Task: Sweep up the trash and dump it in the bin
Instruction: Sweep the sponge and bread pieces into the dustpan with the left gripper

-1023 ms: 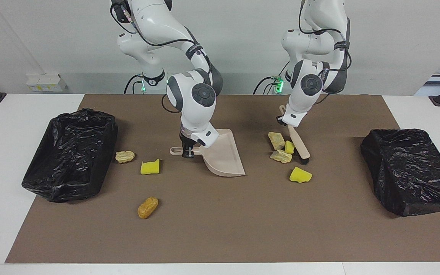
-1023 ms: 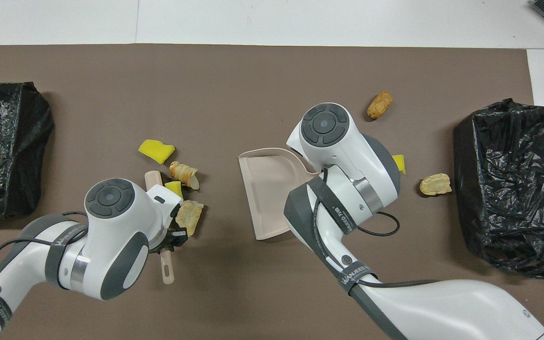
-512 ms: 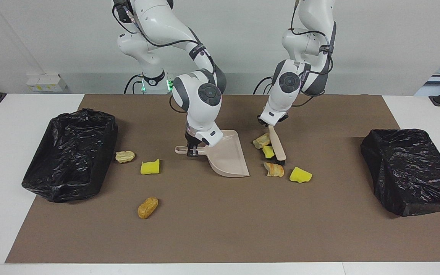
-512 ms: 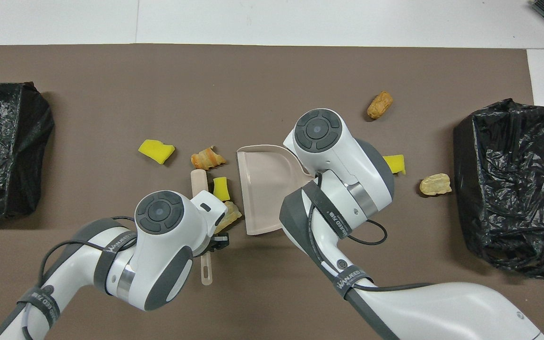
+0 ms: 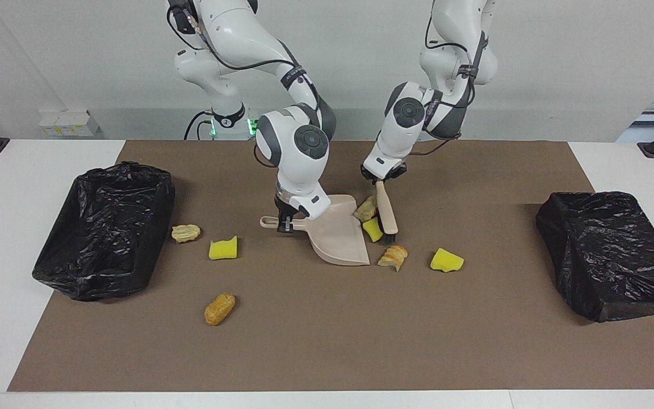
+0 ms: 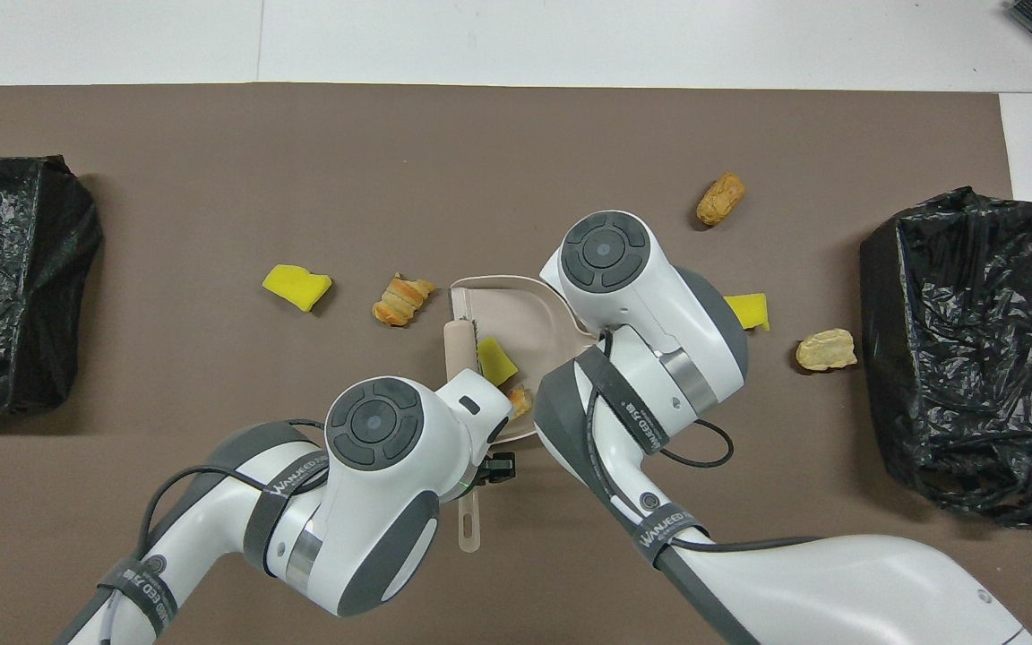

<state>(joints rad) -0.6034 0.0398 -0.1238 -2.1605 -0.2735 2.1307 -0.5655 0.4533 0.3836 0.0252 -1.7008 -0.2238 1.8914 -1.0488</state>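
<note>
Seven trash scraps in play. Two sit at or in the dustpan (image 5: 339,238) mouth: a yellow sponge chunk (image 5: 372,229) and a tan lump (image 5: 365,209), both touching the brush (image 5: 386,215). One crusty brown lump (image 5: 393,257) lies just off the pan lip toward the left arm's end of the desk, and another yellow chunk (image 5: 447,260) a bit farther that way. Three more lie toward the right arm's end: a tan lump (image 5: 185,232) near the black bin (image 5: 105,233), a yellow chunk (image 5: 223,249) beside it, and a golden lump (image 5: 219,308) farther from the robots.

Left pincer (image 5: 382,180) is pinching the brush handle, bristles down at the pan edge. Right pincer (image 5: 285,221) is pinching the dustpan handle, pan lip on the brown mat (image 5: 327,341). A second bagged bin (image 5: 605,250) sits at the left arm's end.

Risks, as judged:
- Brush stroke skips the crusty brown lump, since it lies outside the bristle path.
- Tan lump rides up the pan's side wall and rolls out.
- Pan slides under brush push if the lip lifts.
- Scraps spill when the pan tilts on the way to the bin.
</note>
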